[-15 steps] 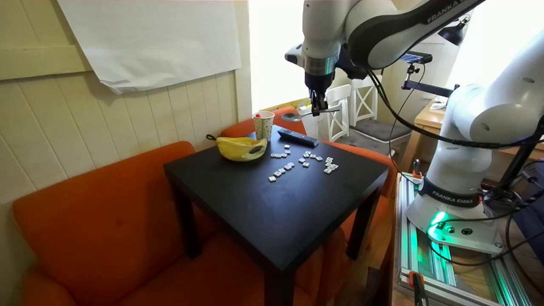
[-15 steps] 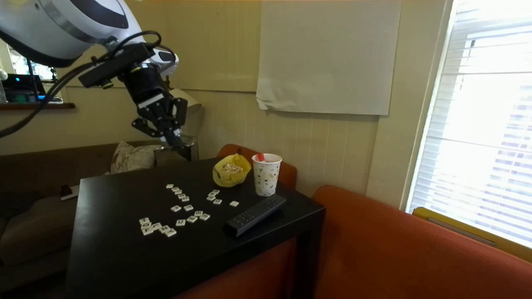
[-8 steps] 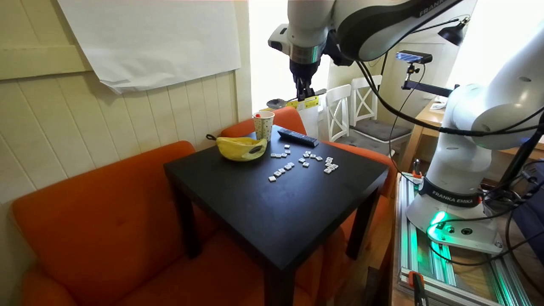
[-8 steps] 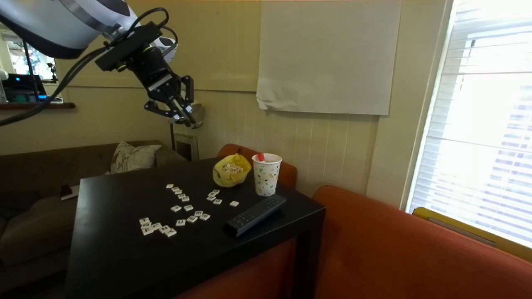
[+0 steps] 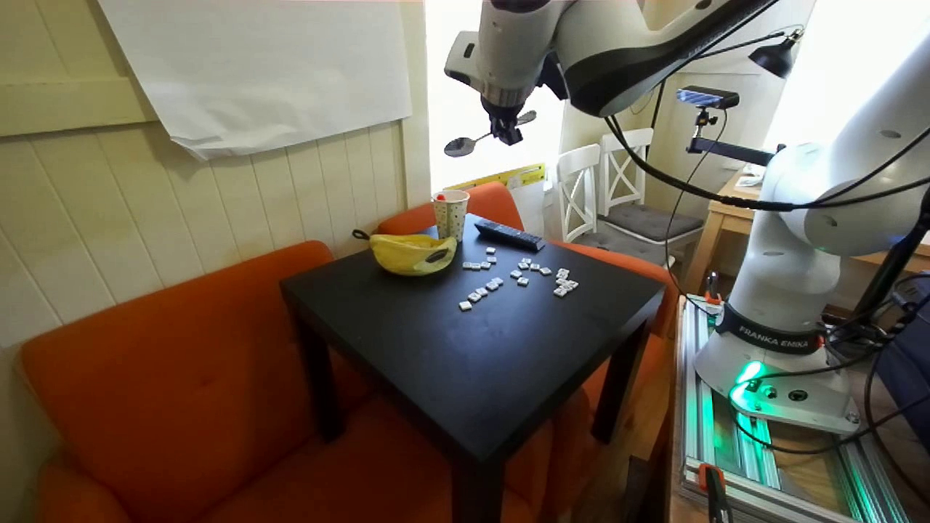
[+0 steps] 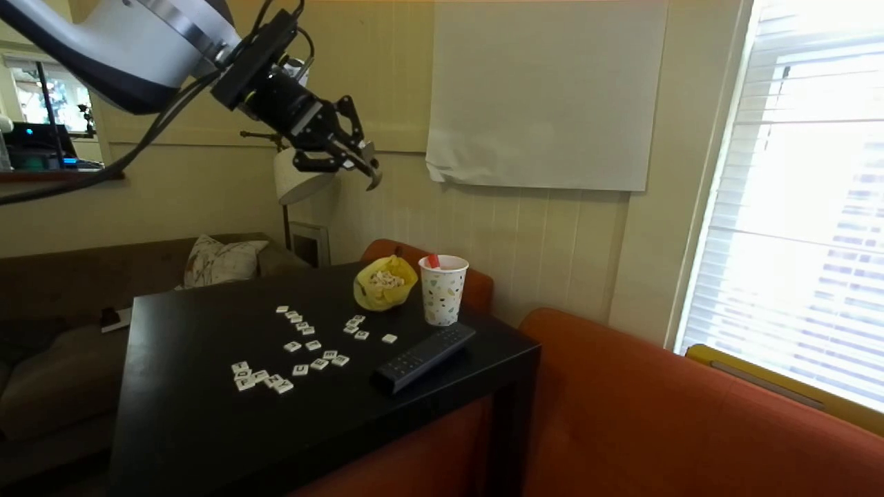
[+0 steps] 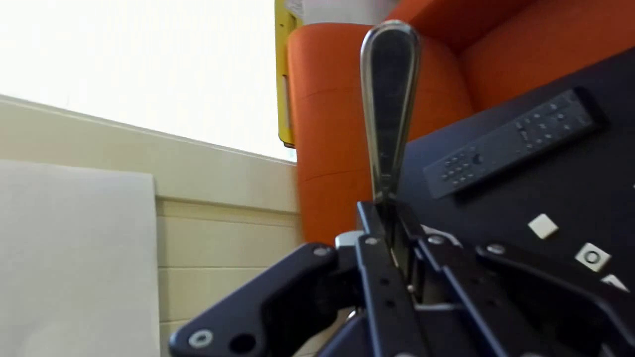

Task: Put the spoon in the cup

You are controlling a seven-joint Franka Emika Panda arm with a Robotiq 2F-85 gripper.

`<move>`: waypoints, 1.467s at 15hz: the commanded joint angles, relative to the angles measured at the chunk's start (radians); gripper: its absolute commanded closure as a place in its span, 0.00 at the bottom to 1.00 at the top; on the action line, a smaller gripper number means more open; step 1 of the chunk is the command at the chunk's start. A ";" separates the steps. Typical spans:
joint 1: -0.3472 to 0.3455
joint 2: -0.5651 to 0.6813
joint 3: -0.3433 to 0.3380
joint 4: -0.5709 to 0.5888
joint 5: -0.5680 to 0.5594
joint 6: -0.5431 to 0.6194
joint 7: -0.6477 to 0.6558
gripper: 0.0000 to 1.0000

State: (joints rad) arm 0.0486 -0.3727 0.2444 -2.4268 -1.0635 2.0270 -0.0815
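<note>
My gripper is shut on the metal spoon around its middle, high above the table. The spoon lies crosswise in the jaws, its bowl on one side and its handle on the other. In the wrist view the handle sticks out past the fingertips; the bowl is hidden. The cup is a pale speckled tumbler, upright on the table, with a red thing at its rim. It also shows in an exterior view, lower than the gripper and to its right. The wrist view shows only a bit of the cup.
A yellow banana-shaped dish with pale bits inside stands beside the cup. A black remote lies near the black table's edge. Several white letter tiles are spread on it. Orange seats, a wall and a window surround it.
The gripper has risen with the spoon and tilted outward. It has moved left in an exterior view and right and up in another. The cup, dish, remote and tiles have not moved.
</note>
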 commanded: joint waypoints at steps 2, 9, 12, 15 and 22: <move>0.013 0.131 -0.035 0.111 -0.289 -0.036 -0.011 0.97; 0.010 0.258 -0.103 0.158 -0.701 -0.067 -0.028 0.97; 0.012 0.295 -0.120 0.143 -0.842 -0.081 -0.044 0.97; 0.009 0.318 -0.135 0.122 -0.962 -0.066 -0.087 0.97; -0.008 0.321 -0.181 0.051 -1.105 0.059 -0.272 0.97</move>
State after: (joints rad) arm 0.0483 -0.0357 0.0850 -2.3417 -2.1102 2.0236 -0.2739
